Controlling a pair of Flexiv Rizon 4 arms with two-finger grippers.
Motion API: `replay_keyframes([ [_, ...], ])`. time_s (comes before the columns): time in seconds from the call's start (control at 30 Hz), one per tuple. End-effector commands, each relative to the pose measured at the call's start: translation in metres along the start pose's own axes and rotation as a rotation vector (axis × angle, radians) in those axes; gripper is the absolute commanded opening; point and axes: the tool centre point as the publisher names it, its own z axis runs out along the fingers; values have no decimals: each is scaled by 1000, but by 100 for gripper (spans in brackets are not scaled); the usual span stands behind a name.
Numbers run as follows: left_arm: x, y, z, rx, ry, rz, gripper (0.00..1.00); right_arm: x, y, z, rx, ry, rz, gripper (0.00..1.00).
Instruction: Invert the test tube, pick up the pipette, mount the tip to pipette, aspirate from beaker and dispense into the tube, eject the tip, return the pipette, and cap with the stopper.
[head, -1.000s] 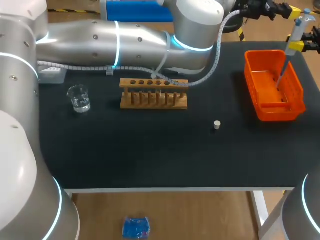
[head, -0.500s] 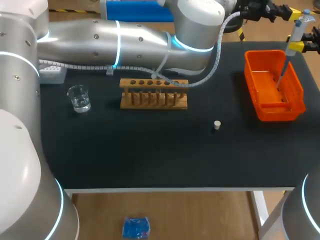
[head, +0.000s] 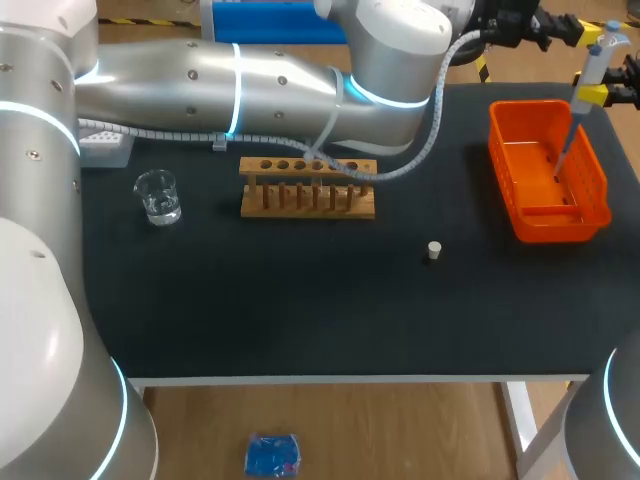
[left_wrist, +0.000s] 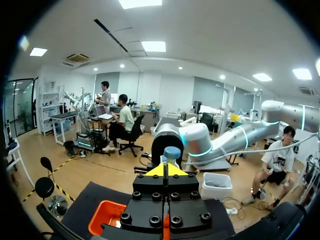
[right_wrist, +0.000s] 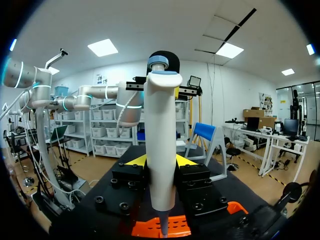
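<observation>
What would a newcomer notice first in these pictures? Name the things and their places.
First, the white pipette held upright in the right gripper, over the orange basket at the table's far right. Next, the left arm stretched across the table's far side, behind the wooden test tube rack.

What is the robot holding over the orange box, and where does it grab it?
The right gripper holds the pipette, pinching its white body from both sides, partway below the blue top.
</observation>
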Motion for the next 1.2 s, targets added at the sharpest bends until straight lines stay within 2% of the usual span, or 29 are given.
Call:
replay_keyframes([
  [0.03, 1, 9, 6, 10, -2, 1, 0, -2, 3, -1, 0, 7, 0, 0],
  [1.0, 3, 28, 15, 13, -18, 2, 0, -2, 3, -1, 0, 7, 0, 0],
  [1.2, 3, 27, 11, 22, -28, 4, 0, -2, 3, -1, 0, 7, 0, 0],
])
